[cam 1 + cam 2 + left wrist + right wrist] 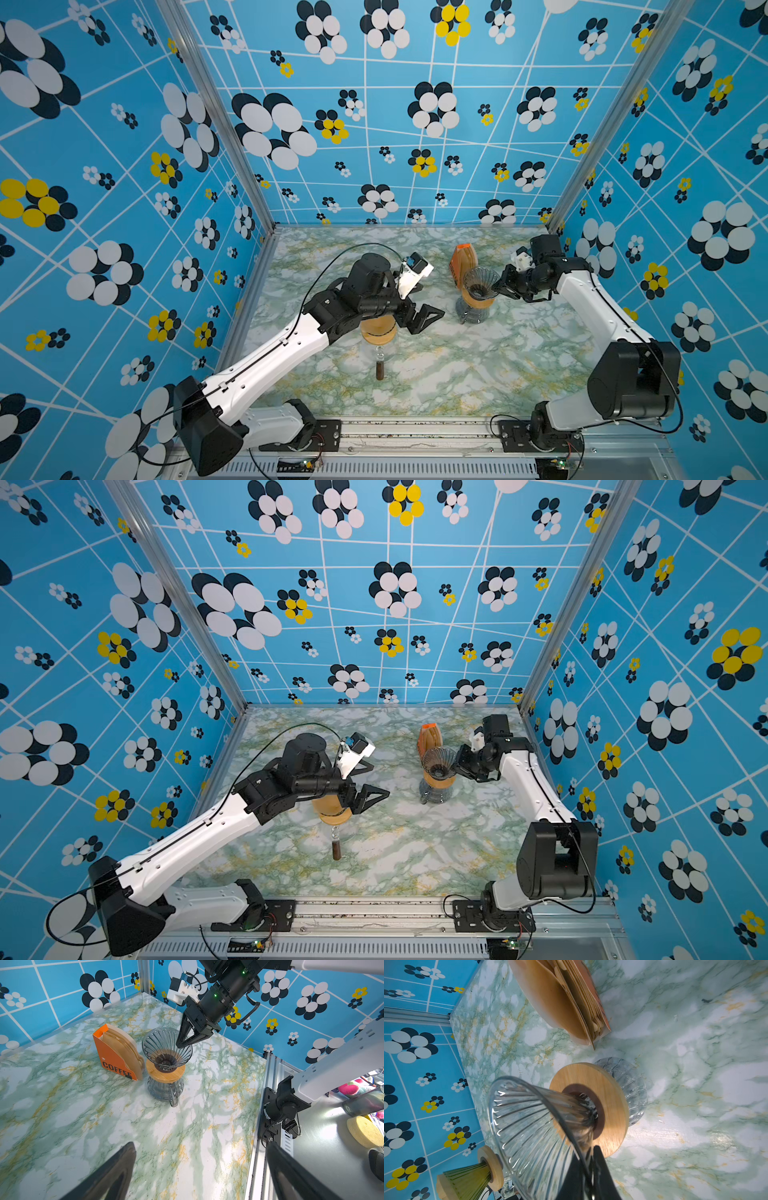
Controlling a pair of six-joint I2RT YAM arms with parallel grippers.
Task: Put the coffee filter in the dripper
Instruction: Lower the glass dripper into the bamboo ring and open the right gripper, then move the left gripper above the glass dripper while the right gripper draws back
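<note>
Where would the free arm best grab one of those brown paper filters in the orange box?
Probably the rounded top edge of the outermost filter, pinched across its thickness by the left gripper's open fingers coming from above. The filters stand upright in the orange box, edges poking out on top, while the dripper, held by the right gripper, crowds one side.

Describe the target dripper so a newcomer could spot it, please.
On the marbled table, look back right, beside the orange filter box. The dripper is the clear ribbed glass cone on a wooden collar. Only its rim is pinched by the right gripper; the other cone stands free.
</note>
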